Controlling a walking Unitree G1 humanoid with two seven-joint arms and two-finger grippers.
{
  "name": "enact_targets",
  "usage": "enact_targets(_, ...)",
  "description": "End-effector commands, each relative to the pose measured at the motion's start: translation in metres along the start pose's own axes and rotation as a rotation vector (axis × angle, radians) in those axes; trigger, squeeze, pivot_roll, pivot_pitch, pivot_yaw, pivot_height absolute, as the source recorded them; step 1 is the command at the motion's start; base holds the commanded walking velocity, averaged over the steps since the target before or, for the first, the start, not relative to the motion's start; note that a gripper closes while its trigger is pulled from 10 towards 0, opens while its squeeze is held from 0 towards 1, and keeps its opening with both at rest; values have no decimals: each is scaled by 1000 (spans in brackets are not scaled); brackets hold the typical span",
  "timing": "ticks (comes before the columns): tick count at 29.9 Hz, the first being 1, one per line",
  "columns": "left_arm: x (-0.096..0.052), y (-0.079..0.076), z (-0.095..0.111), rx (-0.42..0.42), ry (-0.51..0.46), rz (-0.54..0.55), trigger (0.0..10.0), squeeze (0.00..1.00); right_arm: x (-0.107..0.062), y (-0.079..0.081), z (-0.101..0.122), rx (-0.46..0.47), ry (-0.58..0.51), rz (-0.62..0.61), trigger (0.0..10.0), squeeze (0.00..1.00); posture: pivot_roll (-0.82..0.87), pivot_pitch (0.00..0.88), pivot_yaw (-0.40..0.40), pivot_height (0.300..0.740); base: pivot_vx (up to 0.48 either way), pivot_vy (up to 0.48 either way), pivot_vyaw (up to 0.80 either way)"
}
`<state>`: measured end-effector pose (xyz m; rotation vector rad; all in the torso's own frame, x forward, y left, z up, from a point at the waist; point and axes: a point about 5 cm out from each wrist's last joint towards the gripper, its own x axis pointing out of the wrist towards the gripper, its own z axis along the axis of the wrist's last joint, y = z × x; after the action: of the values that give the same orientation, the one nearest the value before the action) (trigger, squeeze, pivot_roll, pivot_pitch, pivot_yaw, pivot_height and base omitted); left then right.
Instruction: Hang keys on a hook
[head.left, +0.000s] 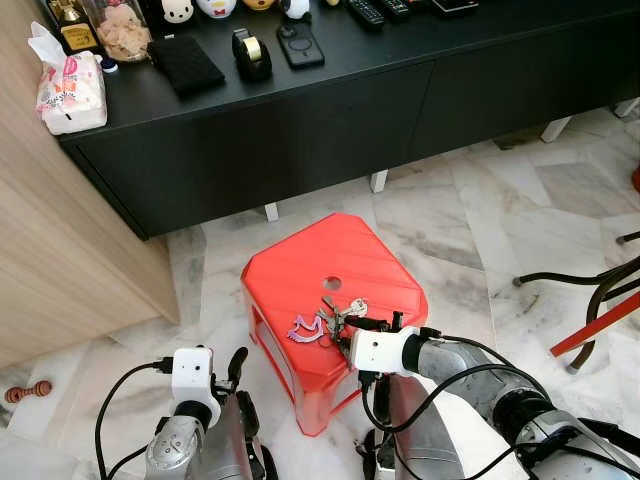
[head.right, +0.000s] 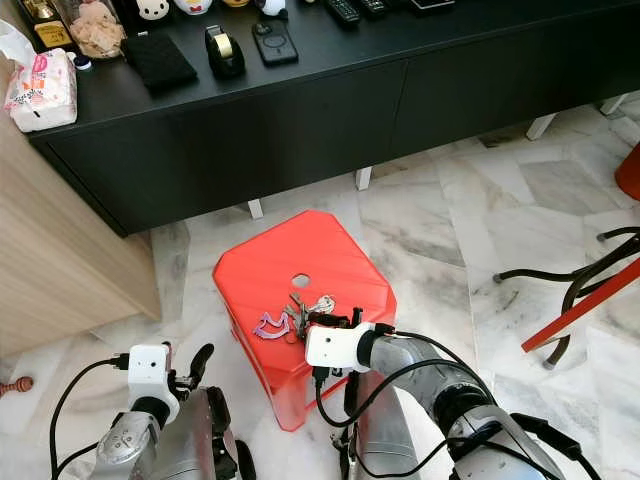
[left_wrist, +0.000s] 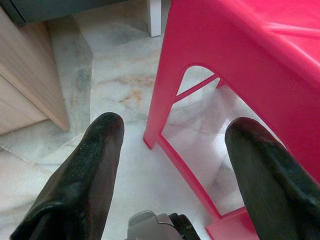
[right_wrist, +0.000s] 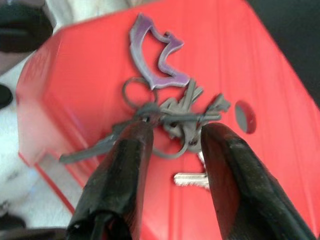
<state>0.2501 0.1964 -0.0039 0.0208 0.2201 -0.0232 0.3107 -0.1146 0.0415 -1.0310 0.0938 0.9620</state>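
Observation:
A bunch of metal keys (head.left: 337, 312) with a flat purple charm (head.left: 305, 329) lies on top of a red plastic stool (head.left: 300, 265), near its front edge. My right gripper (head.left: 338, 322) reaches over the stool from the front. In the right wrist view its two black fingers (right_wrist: 132, 150) stand apart on either side of the key rings (right_wrist: 175, 117), which rest on the stool between them. My left gripper (left_wrist: 175, 130) hangs low to the left of the stool, open, with nothing between its fingers.
A long black cabinet (head.left: 300, 130) stands behind the stool, carrying a tissue pack (head.left: 70, 92), a tape dispenser (head.left: 251, 53) and small items. A wooden panel (head.left: 60, 260) rises at the left. Black and red chair legs (head.left: 590, 295) cross the marble floor at the right.

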Motion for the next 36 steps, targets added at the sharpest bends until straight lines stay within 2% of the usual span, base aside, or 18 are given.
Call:
enact_targets(1, -6, -2, -8, -1, 25, 1, 10000, 0, -1, 5, -6, -15, 39, 12, 10000, 310, -99, 233, -22, 593, 0, 0, 0)
enact_targets(2, -7, -2, -8, -1, 26, 1, 10000, 0, -1, 6, -6, -15, 42, 12, 10000, 310, -99, 233, -22, 593, 0, 0, 0)
enact_targets(3, -7, -3, -8, -2, 26, 1, 10000, 0, -1, 6, -7, -15, 52, 9, 10000, 0, -99, 233, -23, 593, 0, 0, 0)
enact_targets(12, -9, -6, -11, -4, 28, 1, 10000, 0, 0, 8, -10, -21, 85, -26, 10000, 0, -97, 242, -23, 593, 0, 0, 0)
enact_targets(23, -8, -5, -7, -2, 16, 0, 10000, 0, 2, 4, -7, -35, 73, -53, 10000, 0, -99, 236, -24, 593, 0, 0, 0)
enact_targets(27, -9, -4, -8, -2, 14, 3, 10000, 0, 2, 6, -8, -82, 85, -64, 10000, 0, -99, 241, -26, 593, 0, 0, 0)
enact_targets(32, -11, -4, -9, -3, 15, 4, 10000, 0, 2, 6, -8, -69, 86, -105, 10000, 0, -98, 250, -28, 593, 0, 0, 0)
enact_targets(36, -13, -4, -10, -3, 15, 5, 10000, 0, 3, 7, -8, -92, 88, -116, 10000, 0, -97, 256, -31, 593, 0, 0, 0)
